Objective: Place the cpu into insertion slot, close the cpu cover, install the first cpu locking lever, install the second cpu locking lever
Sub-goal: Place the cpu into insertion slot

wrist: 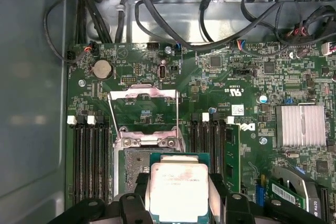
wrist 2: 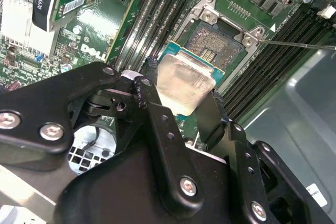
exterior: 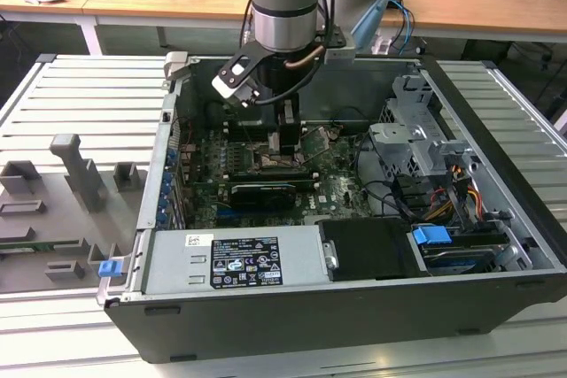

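1. The hand [wrist 2: 179,100] is clamping its fingers on two opposite edges of the cpu [wrist: 176,190].
2. The cpu is hanging just above the bare slot [wrist 2: 218,43], partly over it.
3. The cpu cover [wrist: 143,109] is resting swung open beside the slot.
4. The slot is sitting near the middle of the circuit board [wrist: 236,77], inside the computer case [exterior: 496,130] on the table [exterior: 71,104].

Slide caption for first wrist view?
End effector holding the cpu over the open insertion slot, cpu cover flipped open.
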You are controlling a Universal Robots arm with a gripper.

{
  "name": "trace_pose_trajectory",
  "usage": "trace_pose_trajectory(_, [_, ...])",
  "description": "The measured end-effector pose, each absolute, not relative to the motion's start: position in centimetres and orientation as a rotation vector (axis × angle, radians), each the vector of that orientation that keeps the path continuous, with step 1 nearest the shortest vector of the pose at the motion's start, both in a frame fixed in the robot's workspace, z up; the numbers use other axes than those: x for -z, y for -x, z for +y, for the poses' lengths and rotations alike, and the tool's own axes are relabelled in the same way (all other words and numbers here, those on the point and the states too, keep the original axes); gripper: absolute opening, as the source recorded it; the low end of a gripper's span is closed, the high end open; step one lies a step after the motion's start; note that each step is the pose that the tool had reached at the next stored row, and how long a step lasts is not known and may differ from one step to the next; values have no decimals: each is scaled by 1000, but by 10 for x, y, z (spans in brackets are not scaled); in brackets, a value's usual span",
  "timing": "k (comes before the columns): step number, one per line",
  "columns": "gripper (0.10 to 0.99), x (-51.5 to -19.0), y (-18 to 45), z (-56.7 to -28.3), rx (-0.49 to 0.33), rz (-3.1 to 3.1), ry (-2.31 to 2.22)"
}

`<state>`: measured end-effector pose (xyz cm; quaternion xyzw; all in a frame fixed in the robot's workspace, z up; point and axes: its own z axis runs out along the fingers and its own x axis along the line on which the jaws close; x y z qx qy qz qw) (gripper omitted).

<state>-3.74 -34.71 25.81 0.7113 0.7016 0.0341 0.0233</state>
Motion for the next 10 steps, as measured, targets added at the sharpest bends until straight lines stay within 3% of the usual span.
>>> trace_pose_trajectory(10, [529, -250, 37, -347, -106, 2172, -2202])
